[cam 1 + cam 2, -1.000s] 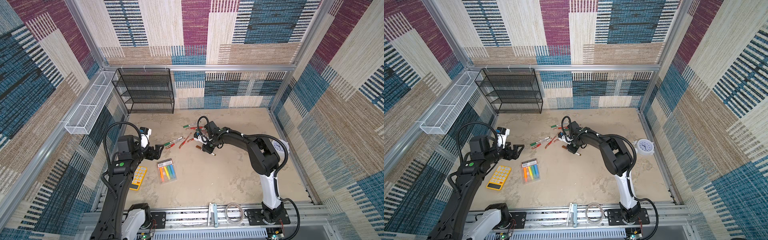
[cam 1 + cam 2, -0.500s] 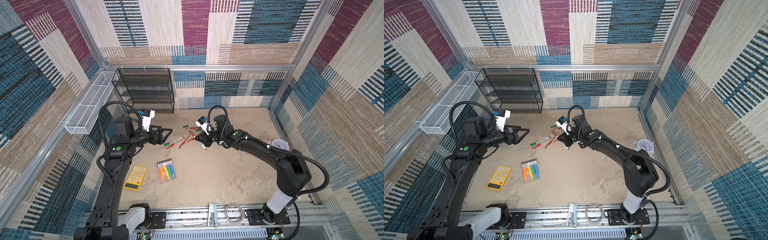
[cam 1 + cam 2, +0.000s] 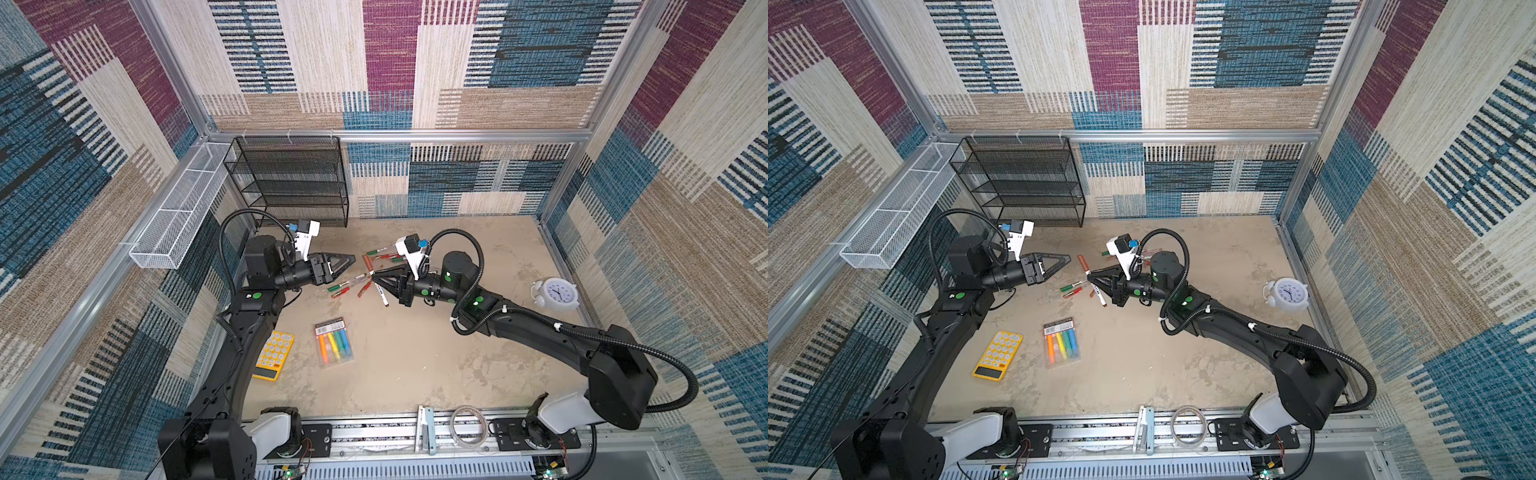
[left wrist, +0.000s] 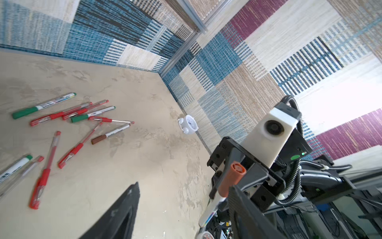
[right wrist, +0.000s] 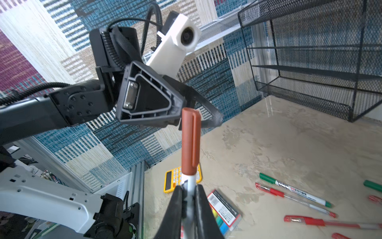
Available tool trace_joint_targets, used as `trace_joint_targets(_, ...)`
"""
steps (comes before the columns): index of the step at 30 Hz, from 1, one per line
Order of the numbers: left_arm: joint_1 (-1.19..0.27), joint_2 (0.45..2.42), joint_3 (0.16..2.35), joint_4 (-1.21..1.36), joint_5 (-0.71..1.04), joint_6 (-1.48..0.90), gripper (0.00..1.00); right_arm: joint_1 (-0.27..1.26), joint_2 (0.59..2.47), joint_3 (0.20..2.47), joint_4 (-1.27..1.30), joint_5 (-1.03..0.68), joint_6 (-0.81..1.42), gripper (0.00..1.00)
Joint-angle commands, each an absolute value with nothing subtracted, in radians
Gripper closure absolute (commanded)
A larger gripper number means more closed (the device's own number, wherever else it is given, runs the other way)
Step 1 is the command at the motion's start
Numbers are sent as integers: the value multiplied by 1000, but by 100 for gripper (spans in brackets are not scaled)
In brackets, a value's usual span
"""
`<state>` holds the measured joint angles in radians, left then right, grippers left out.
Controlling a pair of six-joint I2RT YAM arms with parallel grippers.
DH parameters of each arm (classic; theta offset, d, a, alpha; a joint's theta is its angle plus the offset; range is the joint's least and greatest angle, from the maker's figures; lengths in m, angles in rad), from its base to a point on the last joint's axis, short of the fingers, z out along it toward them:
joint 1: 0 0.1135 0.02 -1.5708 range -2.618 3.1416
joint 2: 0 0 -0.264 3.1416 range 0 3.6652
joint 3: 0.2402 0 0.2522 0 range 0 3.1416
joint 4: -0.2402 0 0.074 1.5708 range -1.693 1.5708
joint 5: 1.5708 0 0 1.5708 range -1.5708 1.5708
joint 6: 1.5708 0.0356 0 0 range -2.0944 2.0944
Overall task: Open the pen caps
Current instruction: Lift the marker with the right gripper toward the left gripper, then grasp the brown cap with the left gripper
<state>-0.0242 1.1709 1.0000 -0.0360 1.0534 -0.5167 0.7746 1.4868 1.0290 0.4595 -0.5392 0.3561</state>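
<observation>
My right gripper (image 5: 189,188) is shut on the white barrel of a pen (image 5: 191,182) and holds it above the table. The pen's brown-orange cap (image 5: 190,140) is on and points at my left gripper (image 3: 351,258). In the left wrist view that cap (image 4: 231,180) sits beside one fingertip (image 4: 237,192), and my left gripper (image 4: 184,186) is open with its jaws wide apart. I cannot tell whether they touch. In both top views the held pen (image 3: 1094,284) crosses my right gripper (image 3: 1090,274). Several capped green and red pens (image 4: 62,113) lie loose on the table.
A clear pack of highlighters (image 3: 334,340) and a yellow calculator (image 3: 274,349) lie in front of the pens. A white alarm clock (image 3: 555,293) stands at the right wall. A black mesh rack (image 3: 291,183) and a white wire basket (image 3: 183,208) are at the back left.
My right gripper has lifted the brown-capped pen off the pile and turned it toward the left arm. My left gripper has swung up and inward to meet it, its jaws narrowing.
</observation>
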Motion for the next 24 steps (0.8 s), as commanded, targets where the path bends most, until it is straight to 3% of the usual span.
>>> trace_joint_targets(1,-39,1173,1000,31,1084,-552,30,788,1507,1062,552,-534,409,92)
trace_joint_targets(12,-62,1174,1031,31,1126,-544,43,804,1566,1084,582,-515,430,92)
trace_joint_targets(24,-28,1149,1017,30,1168,-517,42,802,1581,1087,558,-472,417,92)
